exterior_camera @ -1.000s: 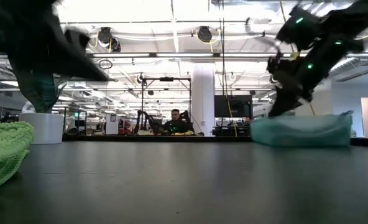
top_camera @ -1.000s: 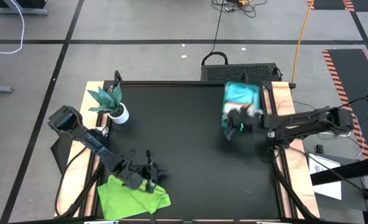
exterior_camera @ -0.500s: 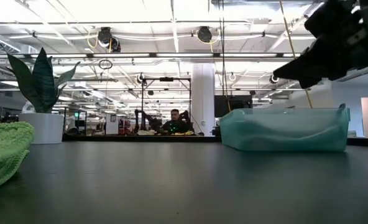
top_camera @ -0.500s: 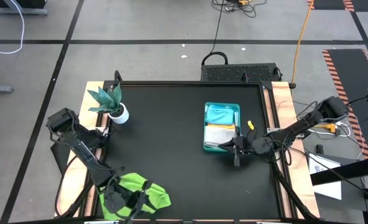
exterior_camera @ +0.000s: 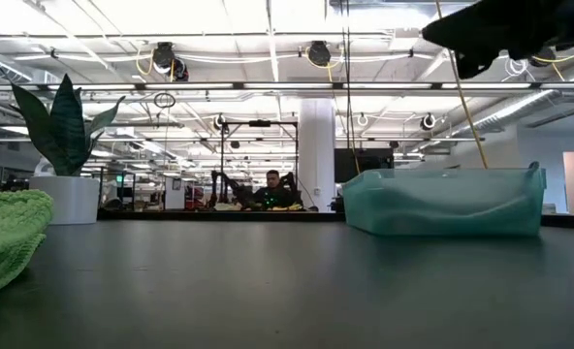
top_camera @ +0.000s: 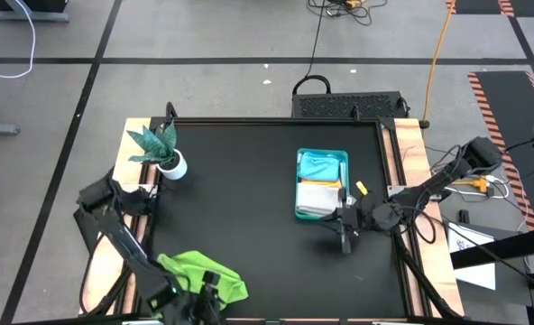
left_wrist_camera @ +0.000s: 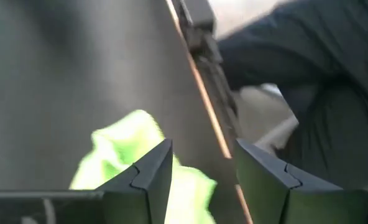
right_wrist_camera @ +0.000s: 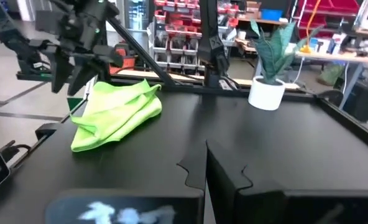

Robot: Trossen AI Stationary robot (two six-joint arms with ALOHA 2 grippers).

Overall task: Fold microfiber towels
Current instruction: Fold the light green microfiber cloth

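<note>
We see the black table [top_camera: 249, 199] filling the middle of the high view, with the teal tray [top_camera: 322, 184] right of centre holding a pale blue towel [top_camera: 322, 167] above a white-grey towel [top_camera: 317, 196]. The lime green towel [top_camera: 206, 273] lies bunched at the lower left of the frame, near the table's bottom edge, and a potted plant [top_camera: 163, 150] stands at the upper left. The left gripper [top_camera: 189, 310] hangs at the bottom edge just beside that green cloth; in its wrist view its two fingers [left_wrist_camera: 150, 180] stand spread with nothing between them and the cloth showing past them. The right gripper [top_camera: 346, 236] sits just below the tray's lower right corner, its fingers pressed together on nothing. We judge that the green towel needs folding next, and it is crumpled, so we should first find a true corner, pinch one layer only, and draw it flat before folding edge to edge.
</note>
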